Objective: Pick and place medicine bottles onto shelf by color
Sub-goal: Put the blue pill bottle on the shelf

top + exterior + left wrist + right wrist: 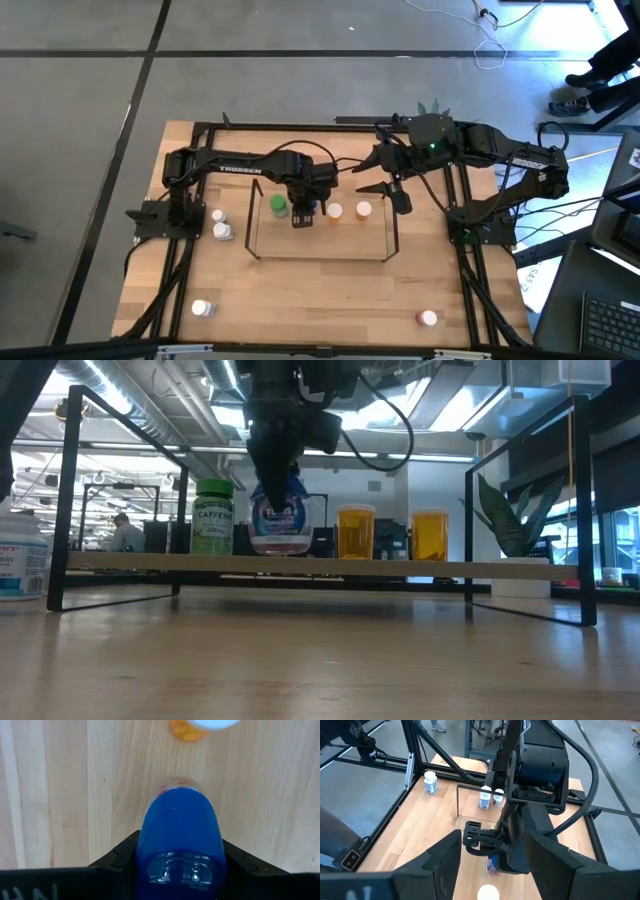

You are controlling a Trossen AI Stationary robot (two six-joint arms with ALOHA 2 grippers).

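Blue-capped bottle (280, 520) gripped on the shelf (318, 255) by the left gripper (302, 213).

Four bottles are counted on the shelf: one green-capped (277, 206), the blue one clamped between the left fingers, and two orange (357, 532). Four more are seen on the table (300, 300). The right gripper (385, 180) is held open and empty above the shelf's right end.

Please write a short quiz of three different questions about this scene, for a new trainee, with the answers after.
1. True or false: the left gripper is closed around the blue-capped bottle on the shelf.
2. How many orange bottles stand on the shelf? A) one B) two C) four
3. Fill in: the bottle beside the blue-capped one, on its far side from the orange ones, has a ____ cap.

Key: 1 true; 2 B, see one orange bottle and the other orange bottle; 3 green, the green-capped bottle.
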